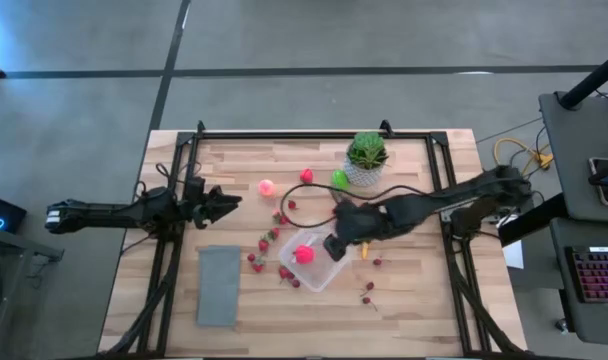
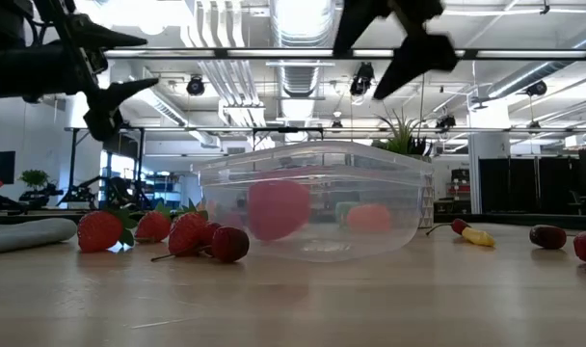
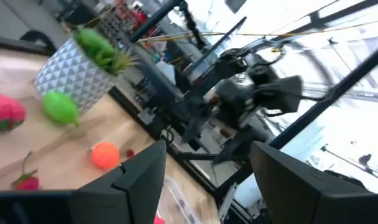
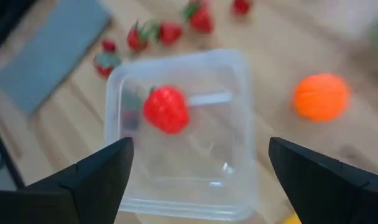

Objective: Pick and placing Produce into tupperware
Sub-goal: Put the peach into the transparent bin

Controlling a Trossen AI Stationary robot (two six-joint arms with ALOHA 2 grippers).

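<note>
The clear tupperware (image 1: 314, 262) (image 4: 183, 134) (image 2: 312, 198) stands on the table with one red piece (image 4: 166, 109) (image 1: 304, 254) lying in it. My right gripper (image 1: 334, 246) (image 4: 198, 180) hangs open above the box's right side, touching nothing. An orange piece (image 4: 321, 96) lies just beyond the box. A pink piece (image 1: 267, 187), a red one (image 1: 306, 176) and a bright green one (image 1: 339, 180) rest farther back, and red berries (image 1: 262, 250) (image 2: 100, 229) lie scattered left of the box. My left gripper (image 1: 224, 203) (image 3: 204, 186) waits open in the air at the table's left.
A spiky green plant in a white pot (image 1: 367, 158) (image 3: 71, 78) stands at the far middle. A flat grey rectangle (image 1: 219, 285) lies near the left front. A small yellow piece (image 1: 365, 252) (image 2: 476, 236) and a few berries (image 1: 369, 292) lie right of the box.
</note>
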